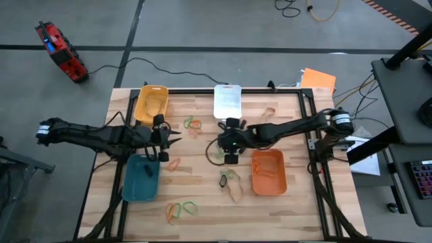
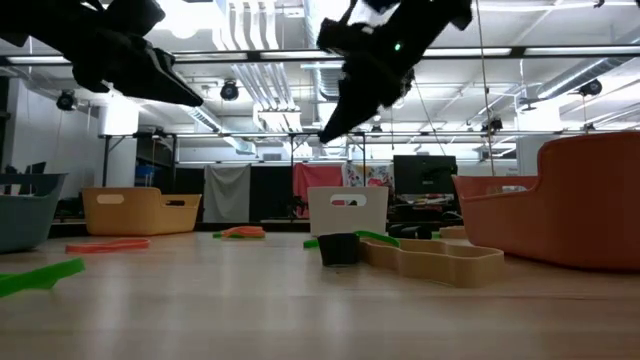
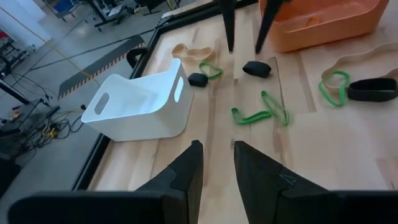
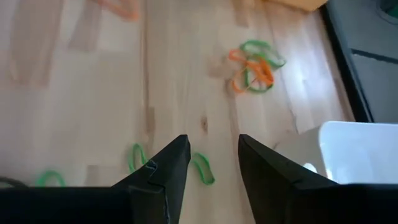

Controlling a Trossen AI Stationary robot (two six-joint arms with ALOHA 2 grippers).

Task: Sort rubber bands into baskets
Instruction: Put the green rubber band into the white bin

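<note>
Rubber bands lie scattered on the wooden table: a green and orange pair (image 1: pixel 192 123), an orange one (image 1: pixel 174 163), a green and black cluster (image 1: pixel 228 177), and an orange and green group (image 1: pixel 182 209). The yellow basket (image 1: pixel 152 102) and white basket (image 1: pixel 227 101) stand at the far edge. The teal basket (image 1: pixel 142 179) and orange basket (image 1: pixel 268 173) stand nearer. My left gripper (image 3: pixel 217 163) hovers open beside the teal basket, with nothing between its fingers. My right gripper (image 4: pixel 214 155) is open above a green band (image 4: pixel 202 169) at the table's middle, clear of it.
A tan band (image 1: pixel 268 111) lies near the white basket, another tan band (image 1: pixel 236 193) beside the orange basket. Black frame rails (image 1: pixel 307 128) border the table. The two grippers face each other across a short gap at the table's middle.
</note>
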